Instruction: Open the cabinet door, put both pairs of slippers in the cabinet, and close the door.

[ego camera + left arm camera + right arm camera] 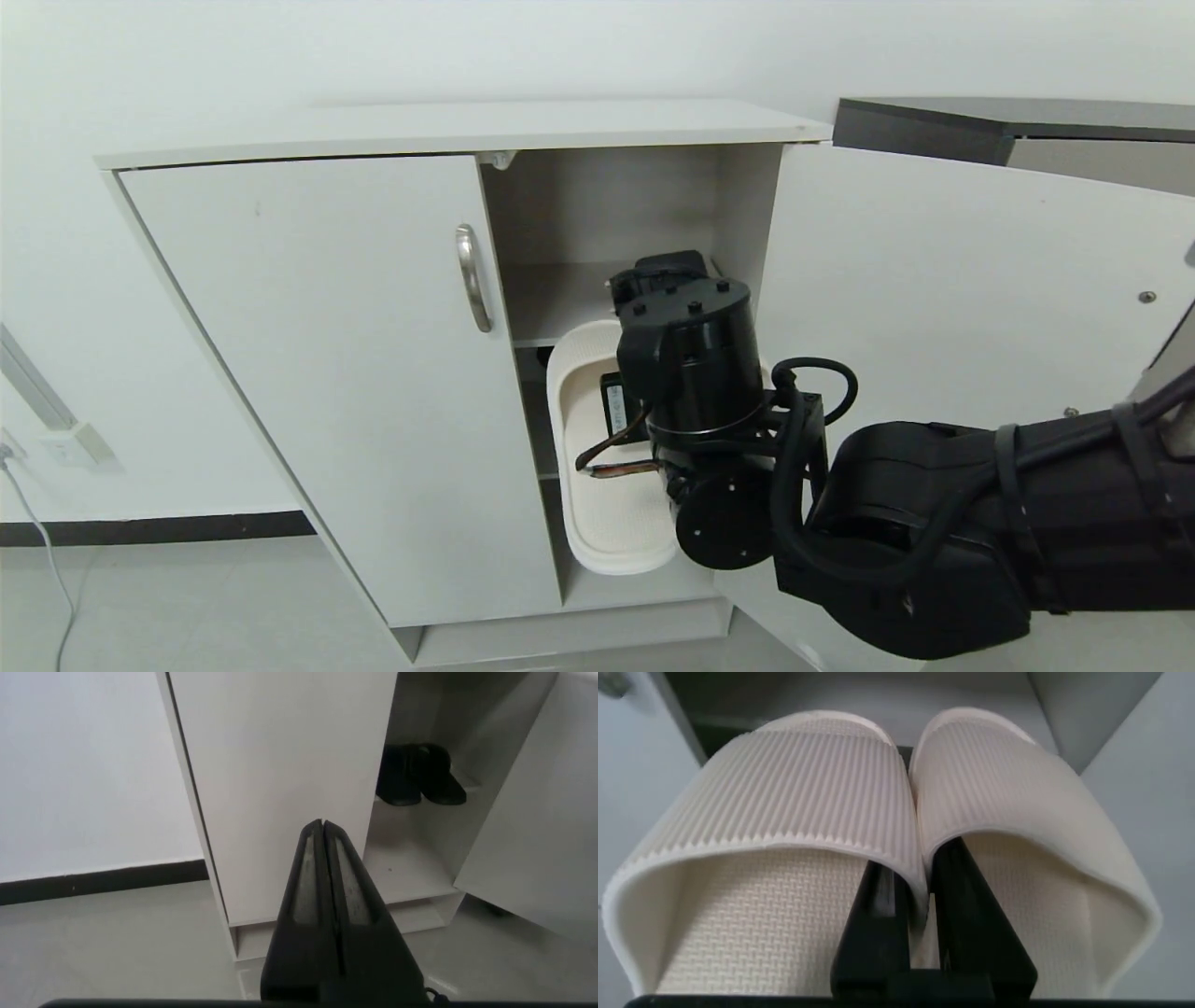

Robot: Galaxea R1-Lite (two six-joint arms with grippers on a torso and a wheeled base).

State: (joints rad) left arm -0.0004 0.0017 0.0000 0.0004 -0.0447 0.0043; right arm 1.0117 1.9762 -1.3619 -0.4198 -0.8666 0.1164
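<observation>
While the two fingers (957, 896) of the right gripper (920, 891) are closed to a narrow gap, they pinch the adjoining inner side walls of the white slippers (813, 793), one finger inside each shoe under its ribbed strap. Both slippers are thus carried as one bundle, side by side and touching.

Handling judgement: the pair appears to be moulded foam, so light and fairly soft. The walls will give under pressure, and the textured footbeds offer friction. Slip risk looks low; twisting of the bundle about the pinch point is the likelier fault. The present hold, at the paired inner walls just behind the straps, looks to be the sound place to grip. Nothing fragile is noted.

Position: in the head view the white slippers (597, 523) hang at the mouth of the cabinet (448, 126), in the half uncovered by the open right door (934, 280), below the upper shelf (551, 299). Contact with any shelf cannot be confirmed. The left door (345, 373) is closed.

A pair of black slippers (420, 773) sits on an inner shelf above the cabinet floor.

The left gripper (322, 887) is closed with nothing between its fingers, well apart from the cabinet.
</observation>
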